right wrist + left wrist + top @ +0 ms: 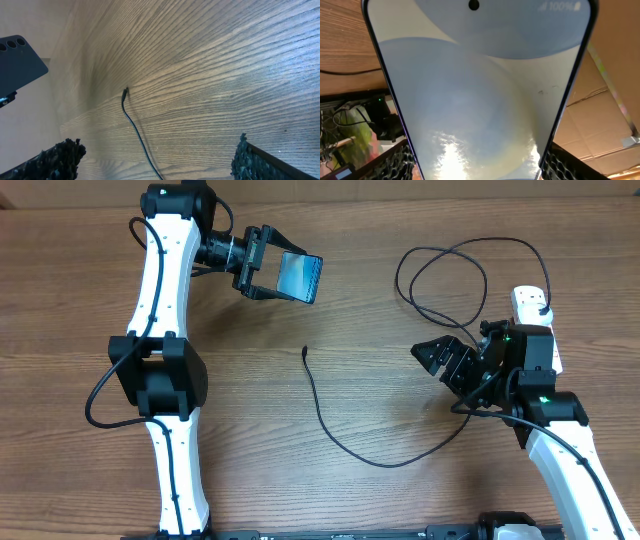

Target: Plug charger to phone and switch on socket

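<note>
My left gripper (262,267) is shut on the phone (299,276) and holds it above the table at the back, its light-blue screen tilted up. In the left wrist view the phone (480,90) fills the frame between the fingers. The charger, a thin black cable (345,445), lies on the table with its connector tip (304,350) free at the centre; it loops at the back right. My right gripper (437,361) is open and empty, right of the tip. The right wrist view shows the tip (125,91), the cable and the phone's dark back (20,62). The socket, a white power strip (531,305), lies at the far right, partly hidden by my right arm.
The cable's loops (450,265) lie on the wood table between the phone and the power strip. The left arm's base stands at the left (160,370). Black frame parts run along the front edge (350,532).
</note>
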Motion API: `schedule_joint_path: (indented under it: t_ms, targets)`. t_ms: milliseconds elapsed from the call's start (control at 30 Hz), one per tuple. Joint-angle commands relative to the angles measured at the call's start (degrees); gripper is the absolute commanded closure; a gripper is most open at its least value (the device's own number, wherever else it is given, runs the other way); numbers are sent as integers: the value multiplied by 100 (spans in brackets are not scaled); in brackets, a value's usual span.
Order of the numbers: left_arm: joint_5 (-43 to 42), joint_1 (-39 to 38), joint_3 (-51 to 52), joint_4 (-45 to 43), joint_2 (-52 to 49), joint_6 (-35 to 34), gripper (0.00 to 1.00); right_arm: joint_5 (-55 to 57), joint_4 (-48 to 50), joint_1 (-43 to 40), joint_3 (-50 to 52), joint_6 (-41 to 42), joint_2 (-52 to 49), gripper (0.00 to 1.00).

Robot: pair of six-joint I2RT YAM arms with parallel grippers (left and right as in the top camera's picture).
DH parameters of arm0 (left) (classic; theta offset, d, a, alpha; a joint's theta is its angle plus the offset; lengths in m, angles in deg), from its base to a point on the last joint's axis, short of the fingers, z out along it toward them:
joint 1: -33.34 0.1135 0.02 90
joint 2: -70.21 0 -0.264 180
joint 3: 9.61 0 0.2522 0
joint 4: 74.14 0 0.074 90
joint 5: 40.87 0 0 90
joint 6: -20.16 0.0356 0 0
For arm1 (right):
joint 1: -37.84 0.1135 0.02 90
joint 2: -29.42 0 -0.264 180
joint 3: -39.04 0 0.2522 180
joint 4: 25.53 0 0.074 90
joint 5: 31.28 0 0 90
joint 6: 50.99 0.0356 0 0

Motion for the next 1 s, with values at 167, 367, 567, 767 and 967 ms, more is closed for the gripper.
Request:
schedule_joint_path:
  t_ms: [167, 367, 567, 767, 967]
  targets:
    - [-262, -44, 7, 17, 26, -98, 96, 42, 31, 24, -153, 17, -4, 0]
    - [-260, -44, 7, 17, 26, -98, 96, 42, 31, 24, -153, 17, -7, 0]
    - [-208, -44, 7, 17, 26, -101, 96, 42, 33, 24, -153, 17, -7, 0]
    - [42, -44, 7, 17, 26, -103, 96, 42, 33, 24, -153, 17, -7, 0]
    - [44, -44, 7, 17, 26, -101, 96, 42, 33, 24, -153, 20, -7, 0]
